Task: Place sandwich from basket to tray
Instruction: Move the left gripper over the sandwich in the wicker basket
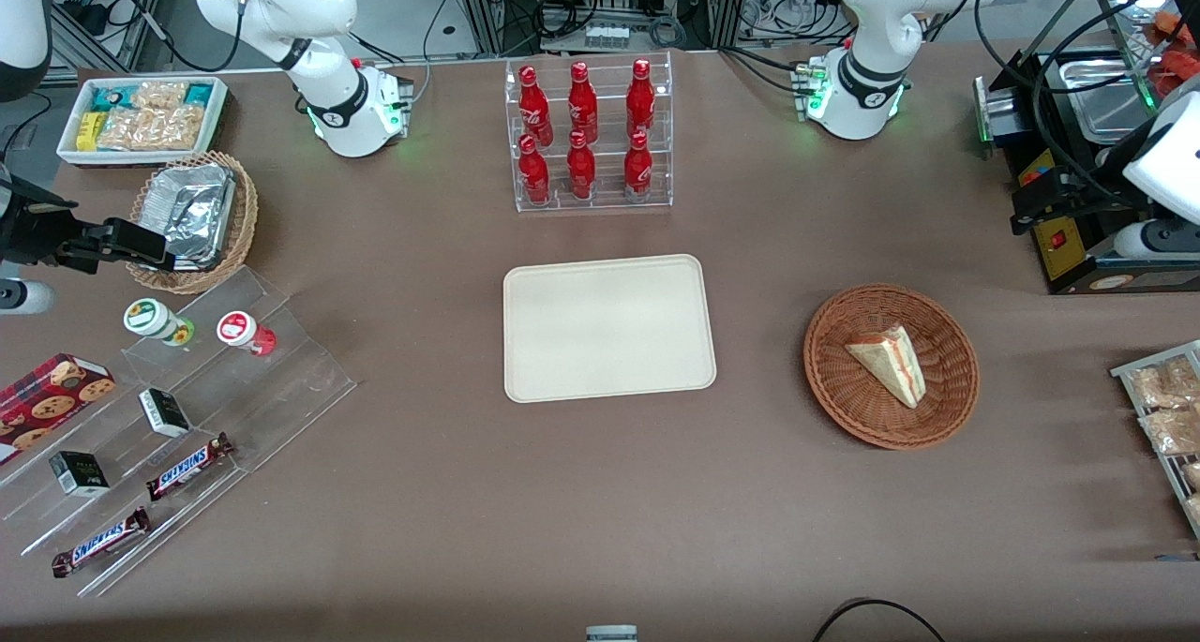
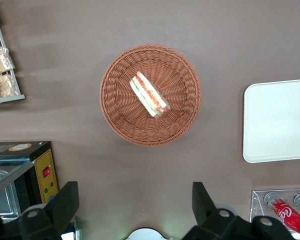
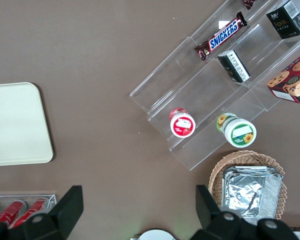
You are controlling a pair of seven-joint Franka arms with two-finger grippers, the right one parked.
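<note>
1. Sitting loose in the basket, the sandwich is a soft triangular wedge of pale bread lying on its side, with red and pink filling striped along the cut edge. A hard pinch across the bread faces could likely crush it or squeeze the layers apart; a light one may let it slip.
2. The basket is round, shallow and woven from reddish-brown wicker, and it rests unfixed on the matte brown tabletop. A fingertip catching the ribbed weave or rim could drag or tip it.
3. The tray, cream, flat and smooth with rounded corners and a low rim, lies bare beside the basket, toward the parked arm's end. A release too low or near the rim could leave the wedge straddling the edge.
4. The claw hangs high above the tabletop, farther from the front camera than the basket, its fingers spread wide and holding nothing; descending off-centre would nudge the wedge.
</note>
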